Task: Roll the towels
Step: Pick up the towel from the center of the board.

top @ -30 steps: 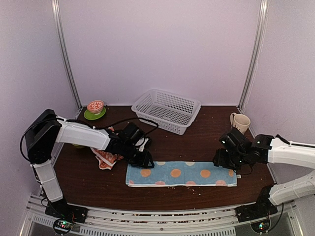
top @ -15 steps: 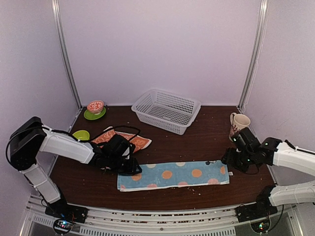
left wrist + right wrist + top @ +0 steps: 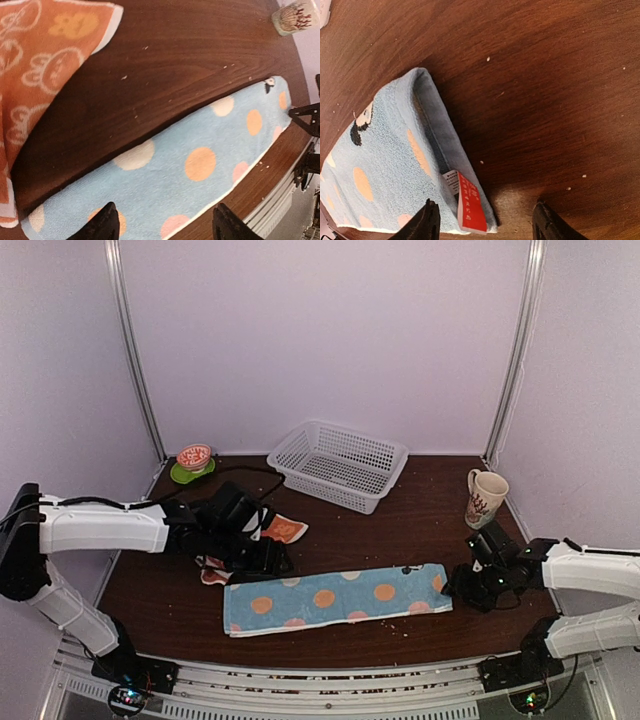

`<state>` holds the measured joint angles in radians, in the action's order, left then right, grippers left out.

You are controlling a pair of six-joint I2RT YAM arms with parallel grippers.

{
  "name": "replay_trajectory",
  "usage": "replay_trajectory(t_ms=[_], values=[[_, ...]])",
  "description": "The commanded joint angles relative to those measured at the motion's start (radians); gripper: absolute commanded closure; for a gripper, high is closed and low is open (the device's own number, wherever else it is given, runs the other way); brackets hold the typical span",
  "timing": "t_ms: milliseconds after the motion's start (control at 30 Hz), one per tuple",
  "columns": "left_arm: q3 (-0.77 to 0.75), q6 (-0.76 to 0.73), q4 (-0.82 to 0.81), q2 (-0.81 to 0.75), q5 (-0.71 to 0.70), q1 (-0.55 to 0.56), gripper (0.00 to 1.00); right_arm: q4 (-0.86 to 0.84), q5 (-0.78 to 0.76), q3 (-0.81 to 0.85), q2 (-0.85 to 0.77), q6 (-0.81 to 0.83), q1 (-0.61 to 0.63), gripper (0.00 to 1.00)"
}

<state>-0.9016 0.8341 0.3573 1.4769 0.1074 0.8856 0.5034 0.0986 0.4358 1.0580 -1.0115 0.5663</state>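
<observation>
- Towels lie on the table [image 3: 400, 530]. The blue towel [image 3: 335, 597] is stretched as a long strip between the two grippers, and the orange towel [image 3: 283, 530] is bunched just beside the left gripper [image 3: 265, 558], on its far side (partly hidden by that arm).
- The strip's long axis runs from one gripper to the other, so a roll could be started from either short end. One gripper is stationed at each end, and the right one is clearly nearer.
- The left end is seen directly beneath the left fingers, which are spread wide with nothing pinched.
- The right gripper [image 3: 465, 585] is likewise spread and empty. The folded right end, marked by a red tag [image 3: 470, 202], lies just ahead of its fingertips.
- Both arms are reached forward and kept low, with the wrists turned inward toward the strip.
</observation>
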Motion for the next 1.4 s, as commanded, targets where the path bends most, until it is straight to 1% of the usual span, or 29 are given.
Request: replay_trajectory(t_ms=[0, 100, 167, 300, 567, 733, 900, 967, 1067, 1167, 1267, 1367], values=[[-0.095, -0.077, 0.028, 0.010, 0.024, 0.006, 0.34, -0.046, 0.030, 0.004, 0.016, 0.000, 0.003, 0.36], [-0.127, -0.081, -0.008, 0.070, 0.039, 0.006, 0.35, -0.037, 0.040, 0.004, 0.033, 0.014, 0.003, 0.35], [-0.141, -0.074, -0.018, 0.118, 0.047, 0.006, 0.37, -0.026, 0.052, 0.003, 0.067, 0.026, 0.005, 0.37], [-0.126, -0.059, -0.053, 0.165, 0.048, 0.006, 0.38, 0.015, 0.039, 0.005, 0.113, 0.029, 0.036, 0.46], [-0.092, -0.061, -0.090, 0.177, 0.041, 0.006, 0.39, 0.086, 0.054, -0.023, 0.151, 0.011, 0.089, 0.65], [-0.090, -0.080, -0.083, 0.174, 0.044, 0.006, 0.39, 0.090, 0.064, -0.053, 0.163, 0.009, 0.092, 0.80], [-0.079, -0.084, -0.083, 0.170, 0.045, 0.006, 0.39, 0.081, 0.068, -0.074, 0.149, -0.001, 0.091, 0.93], [-0.078, -0.083, -0.084, 0.169, 0.045, 0.006, 0.39, 0.089, 0.056, -0.068, 0.137, 0.000, 0.092, 1.00], [-0.077, -0.082, -0.079, 0.164, 0.040, 0.006, 0.40, 0.114, 0.010, -0.041, 0.097, 0.003, 0.092, 1.00], [-0.077, -0.082, -0.067, 0.156, 0.030, 0.006, 0.40, 0.156, -0.065, 0.026, 0.029, 0.028, 0.092, 1.00], [-0.075, -0.089, -0.065, 0.147, 0.030, 0.005, 0.40, 0.197, -0.152, 0.103, -0.012, 0.084, 0.092, 1.00], [-0.075, -0.087, -0.063, 0.143, 0.029, 0.006, 0.40, 0.222, -0.191, 0.158, -0.032, 0.150, 0.092, 1.00]])
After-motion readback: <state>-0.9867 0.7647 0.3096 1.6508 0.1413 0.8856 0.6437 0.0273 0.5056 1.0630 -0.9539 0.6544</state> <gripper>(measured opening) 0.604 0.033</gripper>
